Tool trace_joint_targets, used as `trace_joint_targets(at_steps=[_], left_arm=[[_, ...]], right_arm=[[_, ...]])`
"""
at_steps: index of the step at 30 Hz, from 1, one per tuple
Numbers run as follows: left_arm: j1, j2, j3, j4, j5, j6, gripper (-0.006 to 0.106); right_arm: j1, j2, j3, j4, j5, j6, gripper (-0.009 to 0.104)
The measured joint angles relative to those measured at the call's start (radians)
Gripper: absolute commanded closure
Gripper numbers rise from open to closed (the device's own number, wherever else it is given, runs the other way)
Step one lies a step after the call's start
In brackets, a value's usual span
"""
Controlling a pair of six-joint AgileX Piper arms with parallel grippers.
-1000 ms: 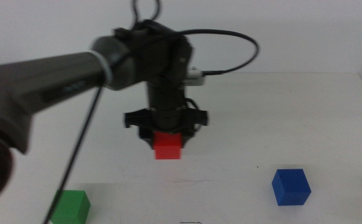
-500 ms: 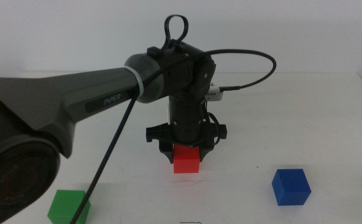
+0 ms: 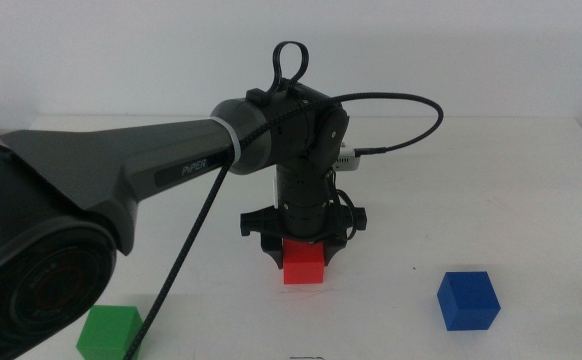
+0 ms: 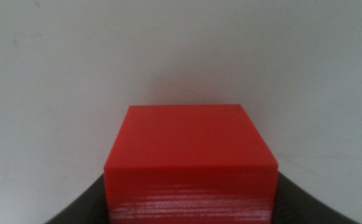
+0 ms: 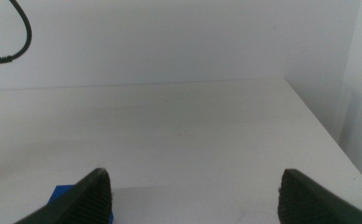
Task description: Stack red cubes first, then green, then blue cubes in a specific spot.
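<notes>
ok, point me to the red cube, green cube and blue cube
red cube [image 3: 304, 265]: middle view, front face, held in the left hand.
green cube [image 3: 110, 330]: middle view, front face, near the bottom edge.
blue cube [image 3: 468, 300]: middle view, front face, on the table.

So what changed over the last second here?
The left gripper, shut on the red cube, carried it rightward and lower, toward the camera. The green cube and blue cube stayed put. The right gripper waits open.
</notes>
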Motion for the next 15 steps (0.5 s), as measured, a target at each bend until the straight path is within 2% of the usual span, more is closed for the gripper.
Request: trace_joint_targets(at_steps=[11,12,13,14,15], left_arm=[[0.000,0.018,0.000,-0.025,0.000,0.006,0.099],[0.000,0.019,-0.001,-0.025,0.000,0.008,0.080],[0.000,0.019,-0.001,-0.025,0.000,0.010,0.076],[0.000,0.019,-0.001,-0.023,0.000,0.010,0.037],[0.000,0.020,-0.001,-0.021,-0.001,0.010,0.034]], right_arm=[[0.000,0.000,0.000,0.000,0.000,0.000,0.023],[0.000,0.000,0.000,0.000,0.000,0.000,0.023],[0.000,0.000,0.000,0.000,0.000,0.000,0.023],[0.000,0.000,0.000,0.000,0.000,0.000,0.023],[0.000,0.000,0.000,0.000,0.000,0.000,0.023]])
